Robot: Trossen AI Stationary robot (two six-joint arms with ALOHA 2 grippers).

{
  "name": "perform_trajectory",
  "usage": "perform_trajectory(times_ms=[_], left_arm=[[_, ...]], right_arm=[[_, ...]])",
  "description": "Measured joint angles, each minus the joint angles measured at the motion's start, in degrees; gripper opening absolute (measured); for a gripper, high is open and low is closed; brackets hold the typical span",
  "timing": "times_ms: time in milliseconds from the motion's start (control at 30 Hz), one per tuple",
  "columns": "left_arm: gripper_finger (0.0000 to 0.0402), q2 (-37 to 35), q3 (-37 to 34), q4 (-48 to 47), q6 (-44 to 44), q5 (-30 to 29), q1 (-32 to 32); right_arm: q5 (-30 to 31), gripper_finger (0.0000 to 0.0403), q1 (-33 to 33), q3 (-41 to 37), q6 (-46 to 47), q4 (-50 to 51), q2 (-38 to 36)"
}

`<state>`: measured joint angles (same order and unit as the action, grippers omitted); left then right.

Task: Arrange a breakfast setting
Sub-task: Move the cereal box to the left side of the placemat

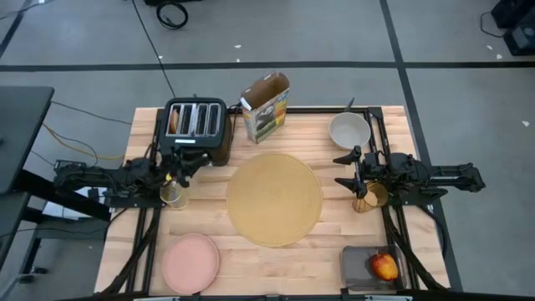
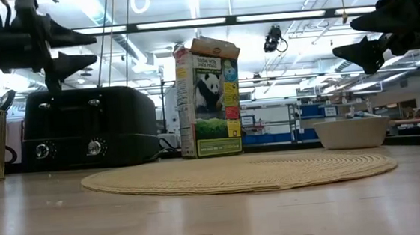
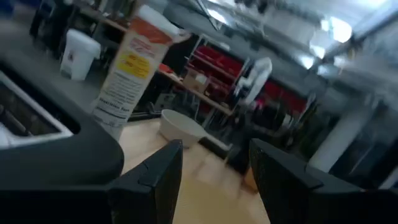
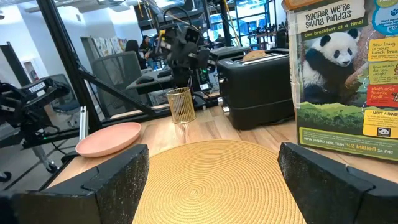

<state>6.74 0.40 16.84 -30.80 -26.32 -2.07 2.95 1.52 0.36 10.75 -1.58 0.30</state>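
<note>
So far only the placemat (image 1: 275,199) lies mid-table, bare, while the left gripper (image 1: 185,166) and right gripper (image 1: 349,170) hover open and empty at its sides (nothing gathered yet); next likely fetch the empty bowl (image 1: 349,130), far right, or the apple (image 1: 384,267) in the near-right basket (image 1: 355,266).

cereal box (image 4: 343,74) with the panda says "TOGETHER WE'RE SAVING PANDAS" and "One breakfast at a time!", rest's too small to read
</note>
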Motion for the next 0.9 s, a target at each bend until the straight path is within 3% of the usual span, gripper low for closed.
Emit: perform_trajectory(times_ms=[133, 300, 600, 767, 900], left_arm=[[0.0192, 0.0, 0.1, 3.7, -8.7, 0.3, -0.2], [0.0192, 2.7, 4.7, 4.0, -6.3, 0.2, -2.1], [0.0192, 19.0, 18.9, 3.3, -4.9, -0.2, -5.1], [0.0192, 29.1, 29.8, -3.7, -1.9, 0.9, -8.0], [0.0192, 35.4, 40.8, -14.9, 1.1, -3.5, -8.4]], right_arm=[[0.0, 0.0360, 0.0, 0.0, 0.0, 0.0, 0.0], [0.0, 0.0360, 0.0, 0.0, 0.0, 0.0, 0.0], [0.0, 0.0360, 0.0, 0.0, 0.0, 0.0, 0.0], [0.0, 0.0360, 0.0, 0.0, 0.0, 0.0, 0.0], [0.0, 0.0360, 0.0, 0.0, 0.0, 0.0, 0.0]])
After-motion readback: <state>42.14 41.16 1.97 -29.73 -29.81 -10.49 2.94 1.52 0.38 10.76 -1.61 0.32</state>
